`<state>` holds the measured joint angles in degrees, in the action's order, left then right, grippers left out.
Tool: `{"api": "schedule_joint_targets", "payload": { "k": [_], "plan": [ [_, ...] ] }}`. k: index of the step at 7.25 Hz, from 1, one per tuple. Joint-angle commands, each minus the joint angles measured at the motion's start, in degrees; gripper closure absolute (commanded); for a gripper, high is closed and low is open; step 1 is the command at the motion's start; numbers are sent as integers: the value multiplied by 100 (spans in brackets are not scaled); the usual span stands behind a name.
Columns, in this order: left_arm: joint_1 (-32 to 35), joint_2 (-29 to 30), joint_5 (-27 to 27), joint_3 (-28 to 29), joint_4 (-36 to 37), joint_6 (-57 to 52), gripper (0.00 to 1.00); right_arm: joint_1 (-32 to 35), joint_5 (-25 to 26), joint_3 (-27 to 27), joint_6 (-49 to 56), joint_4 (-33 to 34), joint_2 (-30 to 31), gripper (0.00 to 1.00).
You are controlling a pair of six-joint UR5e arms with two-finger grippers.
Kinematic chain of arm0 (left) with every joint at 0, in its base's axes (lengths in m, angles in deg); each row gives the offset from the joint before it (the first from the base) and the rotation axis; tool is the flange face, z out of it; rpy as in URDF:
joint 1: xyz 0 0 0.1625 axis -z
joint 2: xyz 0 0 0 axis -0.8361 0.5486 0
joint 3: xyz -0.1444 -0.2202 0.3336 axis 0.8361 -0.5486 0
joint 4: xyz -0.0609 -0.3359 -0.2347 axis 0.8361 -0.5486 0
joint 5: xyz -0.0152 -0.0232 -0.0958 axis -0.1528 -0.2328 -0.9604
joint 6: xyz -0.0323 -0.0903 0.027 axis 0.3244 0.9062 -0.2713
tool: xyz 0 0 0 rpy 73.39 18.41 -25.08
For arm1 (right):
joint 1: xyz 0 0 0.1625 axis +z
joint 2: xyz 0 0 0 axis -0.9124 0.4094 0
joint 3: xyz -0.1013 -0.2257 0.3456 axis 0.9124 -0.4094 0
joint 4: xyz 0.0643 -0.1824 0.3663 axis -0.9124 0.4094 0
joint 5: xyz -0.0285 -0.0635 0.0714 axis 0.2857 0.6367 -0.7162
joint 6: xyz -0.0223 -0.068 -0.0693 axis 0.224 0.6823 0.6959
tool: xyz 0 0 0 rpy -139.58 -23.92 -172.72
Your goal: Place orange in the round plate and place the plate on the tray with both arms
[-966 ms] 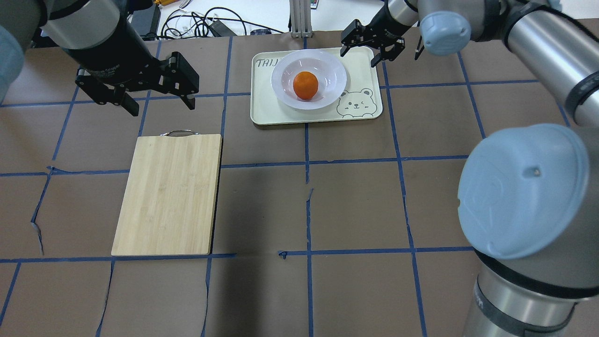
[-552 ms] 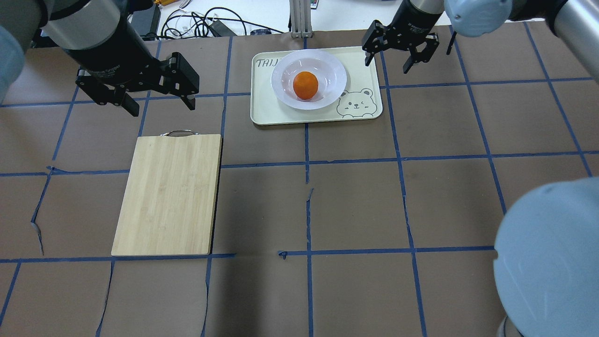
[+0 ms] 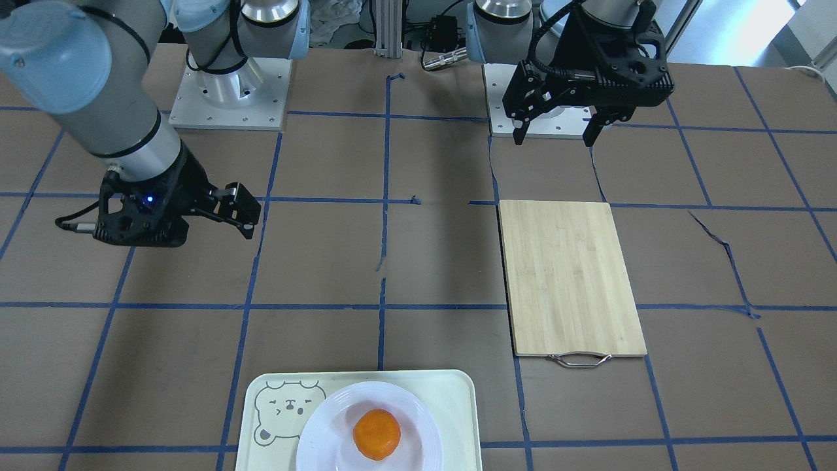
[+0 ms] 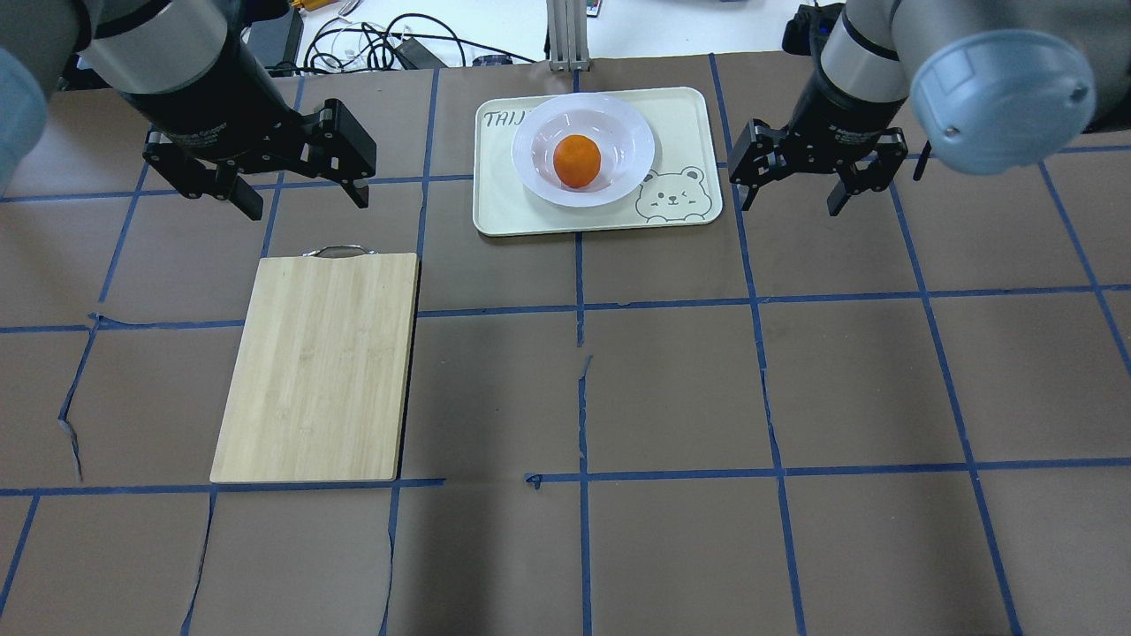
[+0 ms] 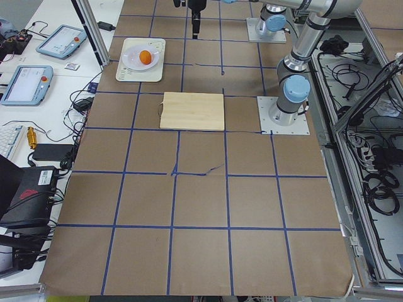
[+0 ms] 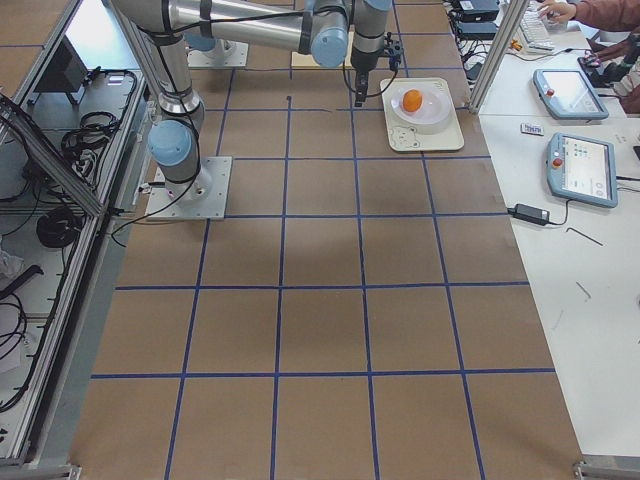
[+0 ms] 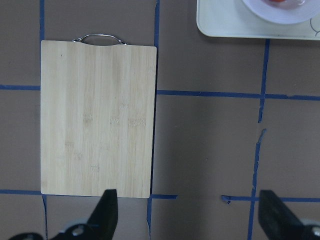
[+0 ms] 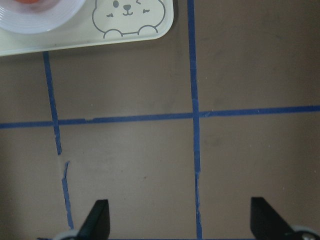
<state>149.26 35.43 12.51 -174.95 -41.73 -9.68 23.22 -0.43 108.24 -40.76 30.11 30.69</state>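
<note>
The orange [image 4: 577,161] lies in the well of the round white plate [image 4: 537,132]. That plate stands on the cream tray [image 4: 508,210] at the table's far middle, its bear face at the near right corner. To the tray's right my right gripper [image 4: 786,208] hangs open and empty, fingers pointing down, clear of the tray's edge. Well left of the tray, my left gripper [image 4: 305,203] is open and empty above the table, just beyond the cutting board's handle. In the front-facing view the orange [image 3: 376,434], plate [image 3: 325,432] and tray [image 3: 458,402] lie at the bottom edge.
A bamboo cutting board [image 4: 318,367] with a metal handle lies left of centre. Cables [image 4: 380,44] lie past the table's far edge. Tablets [image 6: 578,165] sit on a side desk. A person's hands [image 6: 560,10] are at that desk.
My right gripper has swung from the tray's far right corner out to the right and back toward the robot, staying open. The left gripper, plate and orange have not moved.
</note>
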Motion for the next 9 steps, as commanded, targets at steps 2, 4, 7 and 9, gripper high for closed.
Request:
{"api": "schedule_joint_targets", "payload": {
  "k": [2, 4, 7, 9],
  "plan": [
    [2, 4, -16, 0, 0, -2, 0, -2, 535, -152, -34, -800, 457, 0],
    [2, 4, -16, 0, 0, -2, 0, 7, 570, -670, -34, -1472, 500, 0],
    [-15, 4, -16, 0, 0, -2, 0, -2, 588, -813, -34, -1635, 421, 0],
    [-15, 4, -7, 0, 0, -2, 0, 7, 509, -840, -34, -1591, 421, 0]
  ]
}}
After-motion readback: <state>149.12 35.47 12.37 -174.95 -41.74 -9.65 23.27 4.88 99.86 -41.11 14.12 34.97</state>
